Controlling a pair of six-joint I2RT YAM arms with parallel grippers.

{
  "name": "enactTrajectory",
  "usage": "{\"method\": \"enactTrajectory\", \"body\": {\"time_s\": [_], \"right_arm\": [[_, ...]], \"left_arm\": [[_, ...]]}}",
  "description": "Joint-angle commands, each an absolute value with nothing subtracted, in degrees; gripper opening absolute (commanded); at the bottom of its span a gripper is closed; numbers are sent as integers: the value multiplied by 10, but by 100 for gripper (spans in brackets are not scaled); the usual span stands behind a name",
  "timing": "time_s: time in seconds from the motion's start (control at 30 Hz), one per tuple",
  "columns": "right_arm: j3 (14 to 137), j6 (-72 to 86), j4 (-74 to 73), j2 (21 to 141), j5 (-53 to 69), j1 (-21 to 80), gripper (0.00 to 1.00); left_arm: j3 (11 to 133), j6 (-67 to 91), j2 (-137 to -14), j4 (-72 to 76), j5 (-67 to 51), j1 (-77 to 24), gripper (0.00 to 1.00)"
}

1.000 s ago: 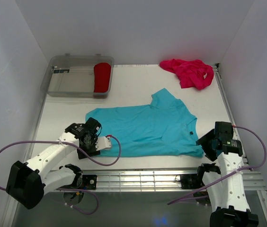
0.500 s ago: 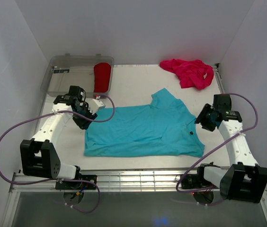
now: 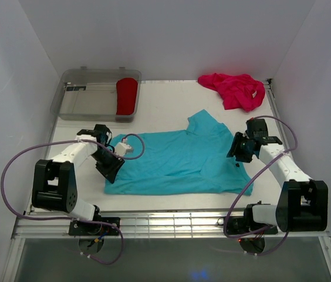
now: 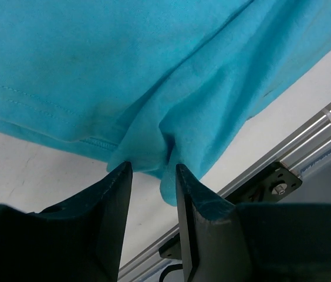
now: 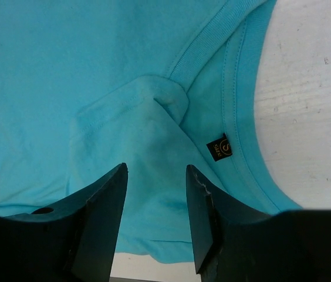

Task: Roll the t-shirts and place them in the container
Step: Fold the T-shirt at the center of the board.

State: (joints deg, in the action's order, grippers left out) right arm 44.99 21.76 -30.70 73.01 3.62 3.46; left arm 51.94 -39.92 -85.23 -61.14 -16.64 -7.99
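The turquoise t-shirt [image 3: 180,161] lies spread flat mid-table, collar to the right. My left gripper [image 3: 110,167] is at its left hem; in the left wrist view the gripper [image 4: 152,171] is open, with a bunched fold of the turquoise cloth [image 4: 154,88] at its fingertips. My right gripper [image 3: 239,150] is at the collar end; in the right wrist view it [image 5: 156,171] is open just over the cloth, beside the collar's black size label [image 5: 219,147]. The magenta t-shirt [image 3: 236,89] lies crumpled at the back right. The red t-shirt [image 3: 127,96] is rolled.
The rolled red shirt lies at the right end of a clear plastic bin [image 3: 86,103] at the back left. A slotted metal rail [image 3: 171,222] runs along the near table edge. White walls close in the table on three sides.
Both arms swung out from the near edge and came in onto the turquoise shirt, the left to its hem, the right to its collar. The shirts have stayed in place.
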Motion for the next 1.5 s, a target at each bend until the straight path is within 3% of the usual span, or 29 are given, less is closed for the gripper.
{"method": "enactTrajectory", "body": {"time_s": [0.0, 0.17, 0.67, 1.0, 1.47], "right_arm": [[446, 200, -262, 730, 30, 39, 51], [454, 187, -252, 770, 42, 39, 57], [448, 187, -235, 785, 52, 40, 57], [436, 188, -231, 780, 48, 40, 57], [426, 187, -240, 752, 40, 40, 57]], "left_arm": [[502, -382, -852, -577, -178, -80, 47], [500, -352, -860, -530, -148, -80, 47], [525, -353, -846, -526, -90, -80, 49], [510, -368, -867, -567, -155, -80, 47], [494, -367, -886, -522, -102, -80, 47]]}}
